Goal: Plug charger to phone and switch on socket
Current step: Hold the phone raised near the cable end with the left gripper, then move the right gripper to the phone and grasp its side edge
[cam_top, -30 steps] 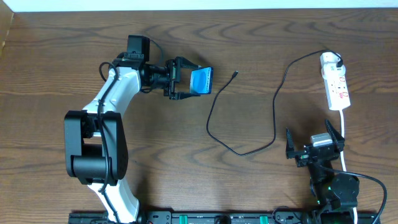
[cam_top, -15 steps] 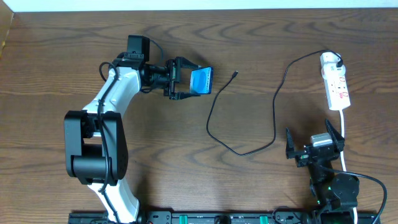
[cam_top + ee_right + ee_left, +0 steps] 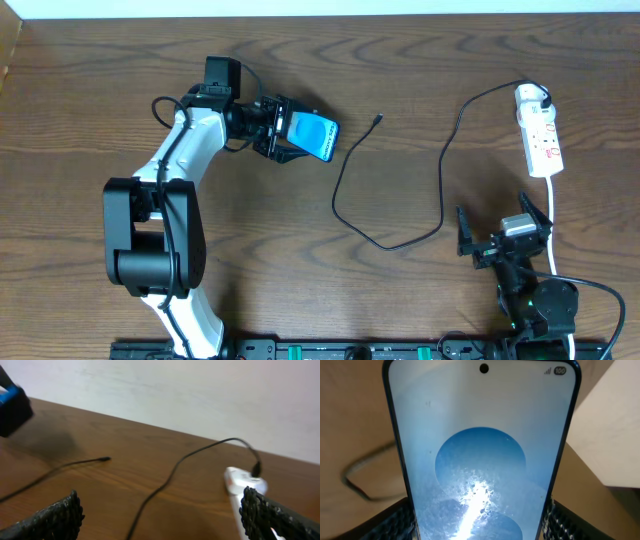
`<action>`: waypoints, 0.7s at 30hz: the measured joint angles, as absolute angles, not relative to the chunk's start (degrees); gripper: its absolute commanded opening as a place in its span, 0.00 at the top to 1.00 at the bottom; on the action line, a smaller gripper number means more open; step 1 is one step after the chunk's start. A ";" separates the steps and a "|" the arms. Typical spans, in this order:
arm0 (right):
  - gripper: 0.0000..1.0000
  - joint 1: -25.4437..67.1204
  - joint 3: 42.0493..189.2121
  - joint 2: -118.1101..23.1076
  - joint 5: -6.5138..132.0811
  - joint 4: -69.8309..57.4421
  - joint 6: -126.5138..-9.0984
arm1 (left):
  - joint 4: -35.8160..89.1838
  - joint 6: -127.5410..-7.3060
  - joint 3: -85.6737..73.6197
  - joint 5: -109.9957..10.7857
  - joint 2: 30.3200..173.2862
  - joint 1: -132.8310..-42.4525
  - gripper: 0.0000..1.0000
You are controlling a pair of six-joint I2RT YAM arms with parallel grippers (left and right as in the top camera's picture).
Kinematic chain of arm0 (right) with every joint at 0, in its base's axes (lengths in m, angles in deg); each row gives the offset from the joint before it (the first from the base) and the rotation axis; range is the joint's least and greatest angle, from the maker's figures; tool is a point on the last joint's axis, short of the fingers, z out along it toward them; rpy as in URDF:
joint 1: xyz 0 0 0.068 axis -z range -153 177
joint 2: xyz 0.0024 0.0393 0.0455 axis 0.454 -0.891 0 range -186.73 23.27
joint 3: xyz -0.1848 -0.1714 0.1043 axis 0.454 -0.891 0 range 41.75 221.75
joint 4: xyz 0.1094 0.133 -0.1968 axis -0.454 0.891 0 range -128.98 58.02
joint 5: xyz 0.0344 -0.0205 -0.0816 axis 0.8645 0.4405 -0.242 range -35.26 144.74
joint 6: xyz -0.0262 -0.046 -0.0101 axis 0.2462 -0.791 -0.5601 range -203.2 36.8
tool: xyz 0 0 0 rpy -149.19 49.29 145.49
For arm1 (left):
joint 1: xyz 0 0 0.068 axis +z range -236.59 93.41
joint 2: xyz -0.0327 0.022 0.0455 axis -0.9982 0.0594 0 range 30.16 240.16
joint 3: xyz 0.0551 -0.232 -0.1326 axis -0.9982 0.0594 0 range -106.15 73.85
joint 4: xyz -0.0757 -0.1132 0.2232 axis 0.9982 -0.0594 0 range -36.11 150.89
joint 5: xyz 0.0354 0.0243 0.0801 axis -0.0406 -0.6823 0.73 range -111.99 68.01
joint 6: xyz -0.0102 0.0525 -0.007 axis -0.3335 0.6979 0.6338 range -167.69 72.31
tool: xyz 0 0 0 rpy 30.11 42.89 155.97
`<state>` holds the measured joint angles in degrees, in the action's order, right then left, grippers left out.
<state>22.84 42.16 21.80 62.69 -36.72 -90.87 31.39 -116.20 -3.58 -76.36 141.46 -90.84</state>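
My left gripper is shut on the phone, whose cyan-blue screen fills the left wrist view between my fingers. The phone is tilted, held above the table. The charger cable loops across the table; its connector tip lies right of the phone, and its black plug sits in the white socket strip at the far right. My right gripper is open and empty, near the front edge below the socket. In the right wrist view the cable and socket lie ahead.
The socket's white cord runs down beside my right gripper. A pale wall stands behind the table. A white surface shows at the right of the left wrist view.
My left gripper has turned the phone, tilting it so its right end points down-right. The right gripper has shifted only slightly.
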 measured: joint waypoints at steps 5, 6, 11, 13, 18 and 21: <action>0.01 22.84 42.31 17.49 65.96 -38.82 -85.53 | 31.39 -112.39 -3.58 -71.59 141.46 -90.82 0.36; 0.01 22.84 42.66 15.81 66.73 -38.86 -84.53 | 31.39 -112.00 -3.58 -70.94 141.46 -90.84 0.36; 0.01 22.84 49.04 4.70 70.18 -38.79 -81.93 | 31.39 -110.65 -3.58 -69.39 141.46 -90.84 0.36; 0.01 22.84 54.73 -1.77 72.32 -38.73 -80.99 | 31.42 -110.56 -3.58 -69.15 141.46 -90.84 0.36; 0.01 22.79 66.05 -14.64 77.92 -37.94 -77.69 | 31.42 -110.38 -3.58 -68.90 141.46 -90.84 0.36; 0.01 22.75 72.52 -23.38 83.86 -37.90 -75.35 | 31.42 -110.38 -3.58 -68.58 141.46 -90.84 0.36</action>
<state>22.75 72.52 -23.38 83.86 -37.90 -75.35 31.42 -110.38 -3.58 -68.58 141.46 -90.84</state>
